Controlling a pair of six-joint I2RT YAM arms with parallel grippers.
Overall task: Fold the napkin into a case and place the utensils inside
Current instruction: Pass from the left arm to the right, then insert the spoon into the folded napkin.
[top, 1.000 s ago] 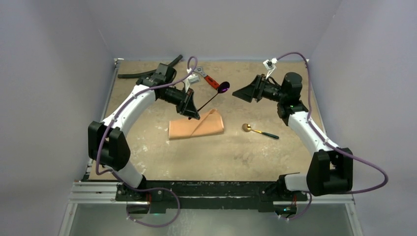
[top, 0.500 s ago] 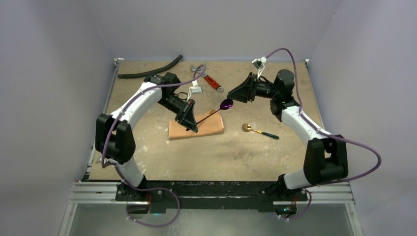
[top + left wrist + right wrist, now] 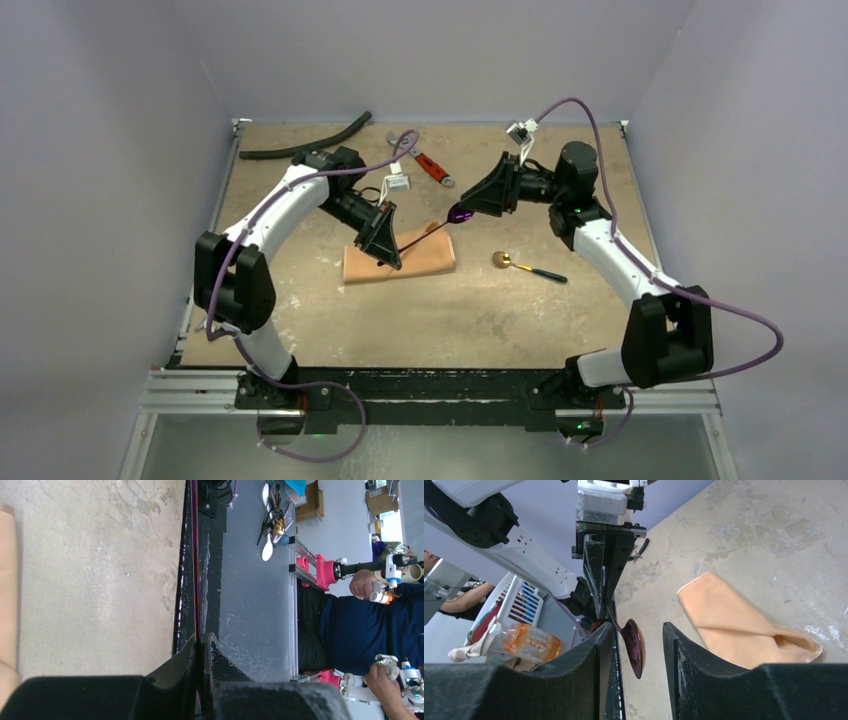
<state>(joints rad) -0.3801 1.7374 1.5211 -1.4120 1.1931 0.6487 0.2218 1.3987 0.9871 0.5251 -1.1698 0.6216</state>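
The peach-orange napkin (image 3: 425,258) lies folded on the table's middle, also seen in the right wrist view (image 3: 734,615) and at the left wrist view's edge (image 3: 7,580). My left gripper (image 3: 392,255) (image 3: 202,640) hovers over the cloth's left part, shut on the thin handle of a dark purple spoon (image 3: 459,213). The spoon's bowl (image 3: 634,647) sits between the fingers of my right gripper (image 3: 468,207) (image 3: 639,626). It lies close to the left finger with a clear gap to the right one, so the jaws stand open. A gold-bowled spoon (image 3: 505,261) lies on the table right of the napkin.
A red-handled wrench (image 3: 430,166) and a curved black hose (image 3: 305,148) lie near the table's far edge. Purple cables loop above both arms. Beyond the table's near edge there are a grey floor and a person.
My left arm came nearer with the purple spoon, over the napkin. The right gripper moved left around the spoon's bowl and its jaws narrowed.
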